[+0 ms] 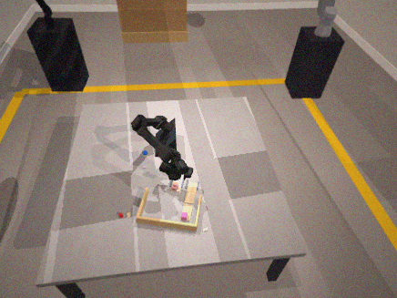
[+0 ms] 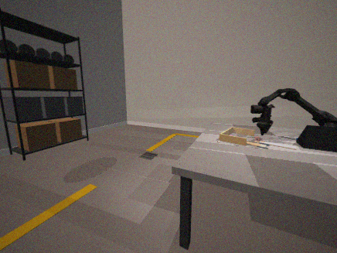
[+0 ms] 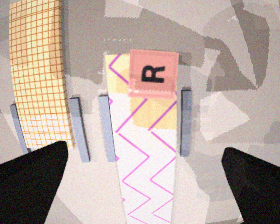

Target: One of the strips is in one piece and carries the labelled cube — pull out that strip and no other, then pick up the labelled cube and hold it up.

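The pink cube labelled R (image 1: 175, 186) (image 3: 153, 73) sits on the far end of the strip with magenta zigzags (image 3: 148, 175). In the wrist view that strip runs between two grey-blue guides, with the cube just beyond them. My gripper (image 3: 148, 154) (image 2: 264, 133) is open and empty above the strip, its fingers wide to either side, on the near side of the cube. A second strip with an orange grid (image 3: 37, 65) (image 1: 191, 192) lies beside it between its own guides. A magenta cube (image 1: 184, 216) stands near its far end, inside the frame.
A low wooden frame (image 1: 166, 221) (image 2: 232, 138) stands around the far part of the grid strip. A blue ball (image 1: 145, 152) lies beside the arm. A red ball (image 1: 121, 215) and a small tan piece (image 1: 128, 215) lie left of the frame, a pale piece (image 1: 205, 229) right of it.
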Controlling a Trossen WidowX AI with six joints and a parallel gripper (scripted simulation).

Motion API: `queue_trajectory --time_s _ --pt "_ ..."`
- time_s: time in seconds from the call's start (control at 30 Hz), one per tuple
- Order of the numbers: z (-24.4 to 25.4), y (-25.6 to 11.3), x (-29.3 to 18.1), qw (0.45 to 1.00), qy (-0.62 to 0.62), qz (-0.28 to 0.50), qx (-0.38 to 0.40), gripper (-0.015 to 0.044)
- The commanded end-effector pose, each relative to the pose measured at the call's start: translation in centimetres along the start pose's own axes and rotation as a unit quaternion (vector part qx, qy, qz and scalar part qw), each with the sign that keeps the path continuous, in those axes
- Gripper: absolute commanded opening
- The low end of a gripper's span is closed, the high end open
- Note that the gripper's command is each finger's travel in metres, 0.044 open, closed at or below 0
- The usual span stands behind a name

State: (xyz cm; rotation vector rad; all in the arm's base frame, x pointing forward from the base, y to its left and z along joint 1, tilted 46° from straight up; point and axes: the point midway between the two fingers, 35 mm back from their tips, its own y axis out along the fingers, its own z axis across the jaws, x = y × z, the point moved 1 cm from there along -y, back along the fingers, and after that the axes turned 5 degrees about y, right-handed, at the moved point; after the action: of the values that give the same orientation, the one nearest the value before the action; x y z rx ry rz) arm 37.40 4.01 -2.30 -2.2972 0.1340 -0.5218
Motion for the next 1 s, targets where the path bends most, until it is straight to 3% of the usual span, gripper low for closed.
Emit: queue_trajectory --time_s 0.0,0.23,0.47,0.97 --pt "0.1 0.0 1.5 1.000 -0.003 -0.001 -0.003 0.0440" --pt "0.2 -0.1 3.9 1.000 -0.003 -0.001 -0.003 0.0440" --pt "0.2 0.8 3.9 1.000 -0.003 -0.002 -0.003 0.0256" --pt "0.2 3.3 4.0 1.000 -0.003 -0.002 -0.003 0.0250"
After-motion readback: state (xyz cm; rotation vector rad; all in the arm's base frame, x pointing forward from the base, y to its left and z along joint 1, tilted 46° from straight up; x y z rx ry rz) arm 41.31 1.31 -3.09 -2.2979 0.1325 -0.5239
